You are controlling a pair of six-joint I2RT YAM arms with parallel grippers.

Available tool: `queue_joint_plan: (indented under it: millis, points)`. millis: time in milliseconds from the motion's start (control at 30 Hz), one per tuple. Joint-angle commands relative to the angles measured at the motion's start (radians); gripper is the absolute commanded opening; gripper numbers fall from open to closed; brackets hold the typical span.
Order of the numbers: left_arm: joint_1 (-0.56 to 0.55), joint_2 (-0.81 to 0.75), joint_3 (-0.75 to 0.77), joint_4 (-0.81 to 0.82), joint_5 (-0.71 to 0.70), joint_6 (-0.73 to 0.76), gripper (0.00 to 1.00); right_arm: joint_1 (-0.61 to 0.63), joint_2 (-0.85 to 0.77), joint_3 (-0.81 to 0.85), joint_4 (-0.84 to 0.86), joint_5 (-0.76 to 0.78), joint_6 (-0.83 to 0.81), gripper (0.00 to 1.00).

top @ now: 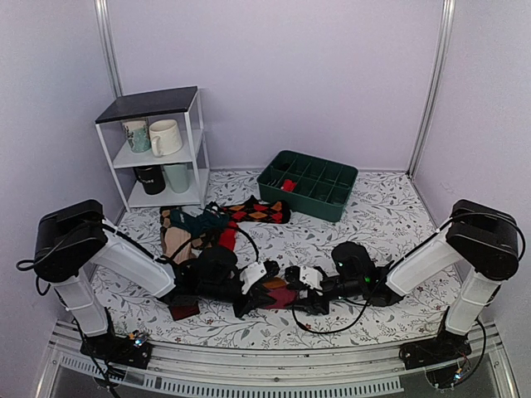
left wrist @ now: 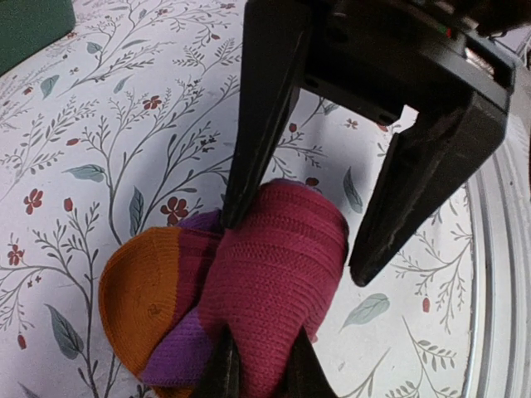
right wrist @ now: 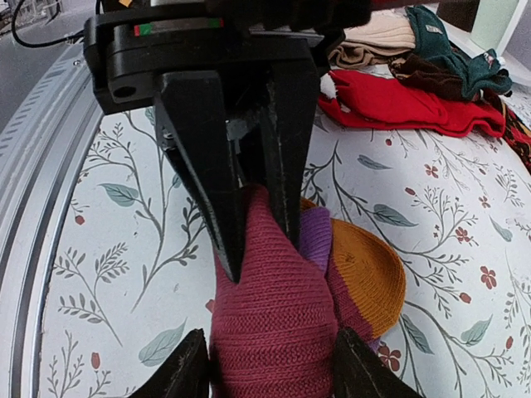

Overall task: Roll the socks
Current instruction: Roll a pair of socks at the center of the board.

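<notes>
The maroon sock (top: 279,297) with an orange toe (left wrist: 141,298) and a purple stripe lies bunched into a thick roll on the floral cloth at front centre. My left gripper (top: 264,292) comes from the left. In the left wrist view its fingertips (left wrist: 262,330) are pinched on the maroon knit (left wrist: 274,265). My right gripper (top: 290,294) comes from the right, open, with its fingers astride the roll (right wrist: 270,332). The right wrist view shows the left gripper (right wrist: 261,249) biting the top of the roll (right wrist: 265,356), with the orange toe (right wrist: 365,274) to its right.
A pile of other socks (top: 199,225), among them red (right wrist: 390,104), teal (right wrist: 456,58) and black-red argyle (top: 259,209), lies behind the left arm. A green divided tray (top: 307,184) stands at the back. A white shelf with mugs (top: 158,141) stands back left. A metal rail (right wrist: 33,191) edges the table front.
</notes>
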Motion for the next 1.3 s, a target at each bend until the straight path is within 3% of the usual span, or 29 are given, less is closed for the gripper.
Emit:
queue_joint_plan:
  millis: [0,133,267,367,400,433,467,600,833,900,1267]
  points:
    - [-0.003,0.071,-0.041,-0.229,0.049,-0.011,0.0,0.015,0.06,0.033,-0.042,0.012,0.045,0.5]
    - [-0.003,0.07,-0.043,-0.226,0.054,-0.011,0.0,0.025,0.086,0.029,-0.048,0.043,0.058,0.48]
    - [-0.002,0.069,-0.044,-0.219,0.059,-0.003,0.0,0.029,0.103,0.044,-0.104,0.052,0.079,0.25]
    - [-0.003,0.048,-0.048,-0.201,0.053,0.012,0.02,0.029,0.13,0.077,-0.187,0.052,0.109,0.17]
    - [-0.002,0.033,-0.048,-0.194,0.043,0.023,0.1,0.029,0.136,0.096,-0.221,0.044,0.122,0.16]
    - [-0.003,0.015,-0.046,-0.193,0.026,0.033,0.27,0.029,0.143,0.11,-0.253,0.032,0.131,0.15]
    - [-0.005,-0.008,-0.047,-0.192,0.003,0.046,0.32,0.028,0.147,0.121,-0.284,0.019,0.148,0.14]
    - [-0.026,-0.157,-0.102,-0.143,-0.135,0.124,0.32,0.026,0.152,0.157,-0.386,-0.022,0.194,0.14]
    - [-0.08,-0.432,-0.294,0.001,-0.184,0.336,0.36,0.008,0.207,0.328,-0.72,-0.137,0.232,0.14]
    - [-0.085,-0.442,-0.312,0.024,-0.19,0.363,0.41,-0.001,0.225,0.363,-0.794,-0.162,0.246,0.14]
    - [-0.088,-0.308,-0.278,0.144,-0.229,0.543,0.48,-0.033,0.308,0.484,-0.999,-0.198,0.281,0.14]
